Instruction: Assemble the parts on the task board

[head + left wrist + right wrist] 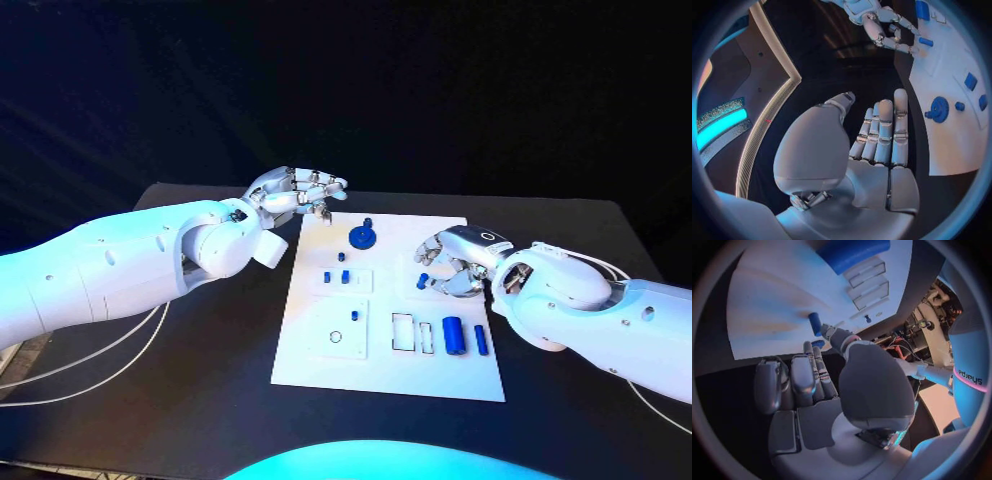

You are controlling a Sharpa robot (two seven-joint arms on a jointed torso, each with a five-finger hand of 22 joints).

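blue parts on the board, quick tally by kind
gear: 1
long cylinders: 2
small pieces: 5, as far as I can make out
total: 8

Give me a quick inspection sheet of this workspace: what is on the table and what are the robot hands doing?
Surface: black table, with a white board lying in its middle.
Job's things: blue gear near the board's far edge; two blue cylinders lying near its right side; smaller blue pieces between.
Clutter: nothing seen.
Hands: left robot hand off the board's far left corner, fingers straight, holding nothing; right robot hand over the board's right part, fingertips by a small blue piece; grip unclear.
Cables: white cables on the table under the left arm.
Surroundings: dark.
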